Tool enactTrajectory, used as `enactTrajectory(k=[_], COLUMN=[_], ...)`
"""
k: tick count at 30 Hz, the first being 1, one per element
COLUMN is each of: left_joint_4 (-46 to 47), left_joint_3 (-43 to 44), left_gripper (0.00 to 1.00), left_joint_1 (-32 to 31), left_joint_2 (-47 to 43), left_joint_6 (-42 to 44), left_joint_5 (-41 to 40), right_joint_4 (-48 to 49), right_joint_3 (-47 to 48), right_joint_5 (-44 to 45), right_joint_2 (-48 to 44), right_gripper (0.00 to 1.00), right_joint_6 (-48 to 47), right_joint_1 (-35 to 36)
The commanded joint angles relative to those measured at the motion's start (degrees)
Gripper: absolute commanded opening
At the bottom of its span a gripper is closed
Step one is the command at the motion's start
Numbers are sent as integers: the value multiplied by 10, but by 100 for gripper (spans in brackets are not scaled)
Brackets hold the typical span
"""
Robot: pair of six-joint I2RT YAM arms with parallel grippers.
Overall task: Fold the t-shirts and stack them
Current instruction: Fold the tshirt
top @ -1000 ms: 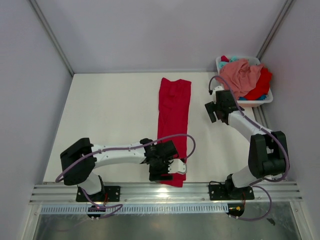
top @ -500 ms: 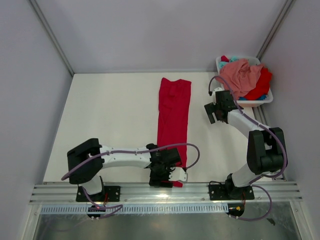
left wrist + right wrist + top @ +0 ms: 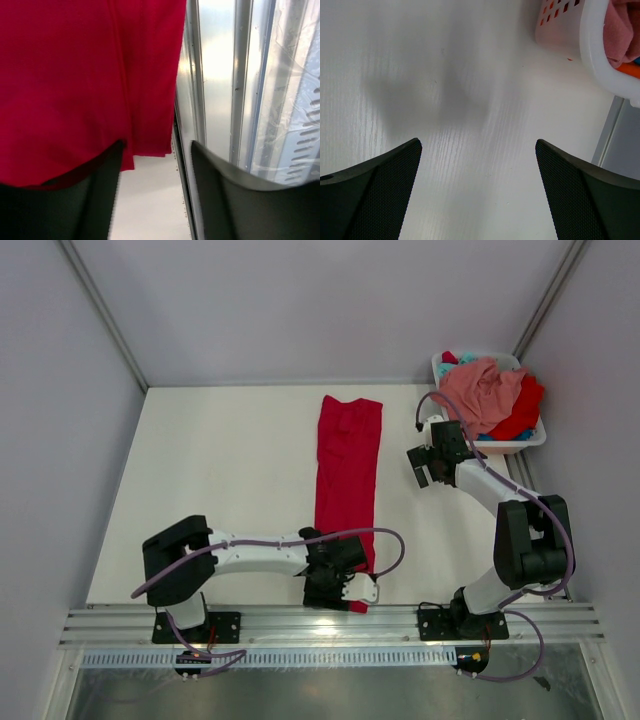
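Note:
A bright red t-shirt lies folded into a long narrow strip running from the back of the table to its near edge. My left gripper hovers low over its near hem. In the left wrist view the red t-shirt fills the upper left, and the left gripper is open, with bare table and the table's edge between its fingers; one finger is at the hem. My right gripper is open over bare table left of the basket. In the right wrist view, nothing lies between the right gripper's jaws. A salmon pink t-shirt, another red one and a bit of teal fill the basket.
The white plastic basket stands at the back right corner; its perforated wall shows close in the right wrist view. A metal rail runs along the near edge, just beyond the red hem. Grey walls enclose the table.
My left gripper has lowered slightly over the red strip's hem, with its arm swinging right. The right gripper has barely moved and stays open.

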Motion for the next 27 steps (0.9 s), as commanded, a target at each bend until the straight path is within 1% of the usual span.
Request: enactTrajectory(k=[1,3,4,5,7,12,14,15,19,25,27], left_joint_4=[28,34,36,35,32,22,17,15,17,7,12], left_joint_3=[17,16,19,20,26,34,38,43,59,124,134], left_gripper=[51,38,23,18,17,17,4,0,0,0,0], left_joint_1=[-2,-2,-2,-2,-2,-2,-2,-2,4,45,54], left_joint_2=[9,21,26,36,46,51,48,47,33,8,-4], left_joint_6=[-1,-11,-13,-14,-19,-18,-14,-14,-6,-2,2], left_joint_5=[-14,-19,-18,-19,-19,-12,-16,-28,-68,-96,-131], right_joint_4=[4,3,3,3,4,5,5,4,5,-4,-6], right_joint_3=[5,5,6,5,3,2,0,0,0,-9,-9], right_joint_5=[-17,-20,-21,-22,-26,-28,-29,-30,-32,-83,-85], right_joint_2=[-25,-27,-28,-32,-35,-45,-46,-48,-52,-60,-60], right_gripper=[99,99,100,99,99,99,99,99,99,99,99], right_joint_6=[3,1,1,0,-2,-3,-3,-3,-3,-16,-17], right_joint_1=[1,1,0,0,1,1,1,1,1,0,1])
